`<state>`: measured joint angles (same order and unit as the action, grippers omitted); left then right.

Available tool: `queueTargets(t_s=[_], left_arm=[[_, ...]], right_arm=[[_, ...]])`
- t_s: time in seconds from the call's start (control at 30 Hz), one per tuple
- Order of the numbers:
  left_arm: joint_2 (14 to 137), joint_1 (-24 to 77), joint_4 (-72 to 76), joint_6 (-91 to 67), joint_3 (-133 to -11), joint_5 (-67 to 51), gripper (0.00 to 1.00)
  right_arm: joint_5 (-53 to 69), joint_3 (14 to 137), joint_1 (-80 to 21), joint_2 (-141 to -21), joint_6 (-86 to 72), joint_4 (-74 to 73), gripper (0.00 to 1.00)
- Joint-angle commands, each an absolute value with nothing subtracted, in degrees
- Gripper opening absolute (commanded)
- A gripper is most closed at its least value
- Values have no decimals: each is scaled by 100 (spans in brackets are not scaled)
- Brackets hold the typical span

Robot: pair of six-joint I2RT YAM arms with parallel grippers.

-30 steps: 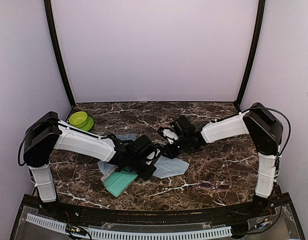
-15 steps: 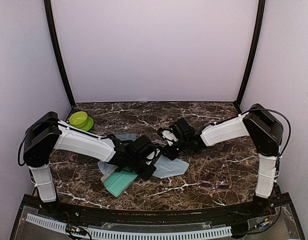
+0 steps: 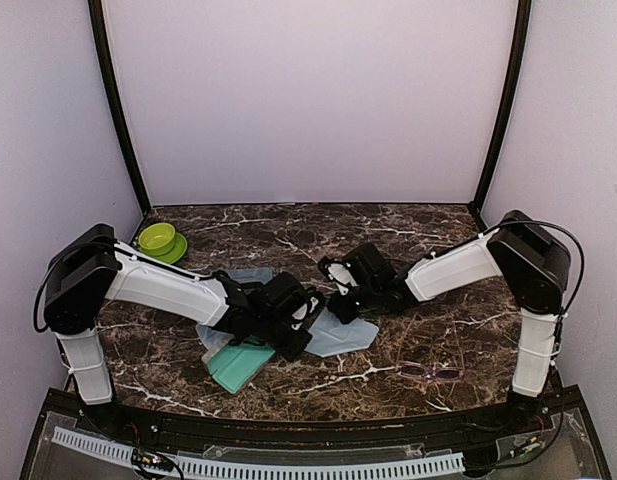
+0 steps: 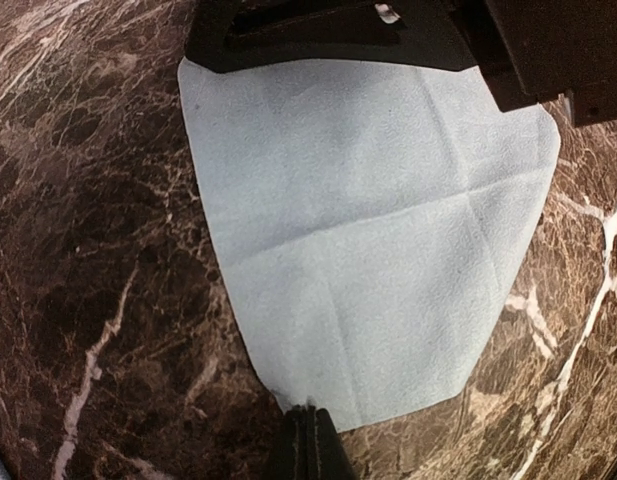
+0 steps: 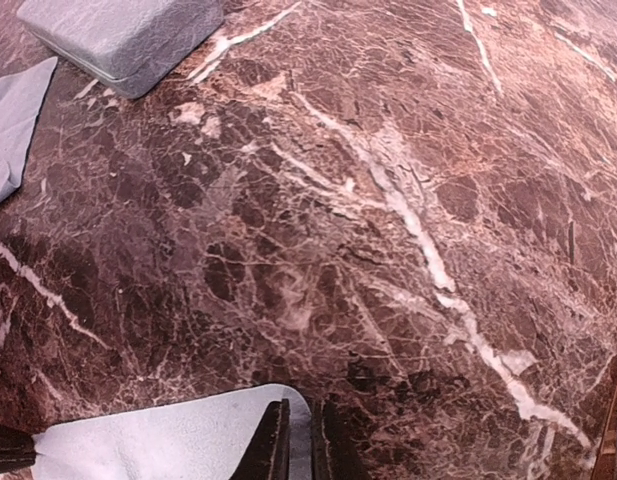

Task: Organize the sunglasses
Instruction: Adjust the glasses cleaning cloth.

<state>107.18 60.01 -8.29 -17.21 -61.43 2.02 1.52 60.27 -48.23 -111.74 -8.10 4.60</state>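
**Holding at both ends**

My left gripper (image 4: 300,440) has its fingers pressed together on one corner of the light blue square cloth (image 4: 368,230). My right gripper (image 5: 299,445) pinches the opposite edge, fingers almost touching. The thin pink-purple sunglasses (image 3: 428,372) lie well apart from both, on the arm-base side of the right fingers.

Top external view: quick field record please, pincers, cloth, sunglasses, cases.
left pincer: shut on an edge of the light blue cloth
right pincer: nearly shut at the same cloth's corner, grip unclear
pink sunglasses: on table, front right, untouched
dark-framed sunglasses: not visible
teal case: on table, by left pincer
grey case: on table
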Motion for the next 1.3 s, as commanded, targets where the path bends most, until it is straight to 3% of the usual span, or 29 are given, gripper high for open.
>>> queueTargets(t_s=[0.0,0.1,0.9,1.07,1.27], left_arm=[[10564,6038,-948,-1802,-5947,249,0],[10573,6038,-894,-1804,-5945,280,0],[9786,6038,-573,-777,-6118,-217,0],[9791,6038,-660,-731,-6150,-236,0],[9889,6038,-704,-1090,-5983,-393,0]], right_arm=[[360,5694,-4948,-11239,-1038,120,6],[388,5629,-4947,-11149,-1084,207,0],[497,5013,-4768,-9538,-1529,869,0],[437,5176,-4700,-9700,-1534,563,0],[612,5504,-4599,-10087,-1585,229,20]])
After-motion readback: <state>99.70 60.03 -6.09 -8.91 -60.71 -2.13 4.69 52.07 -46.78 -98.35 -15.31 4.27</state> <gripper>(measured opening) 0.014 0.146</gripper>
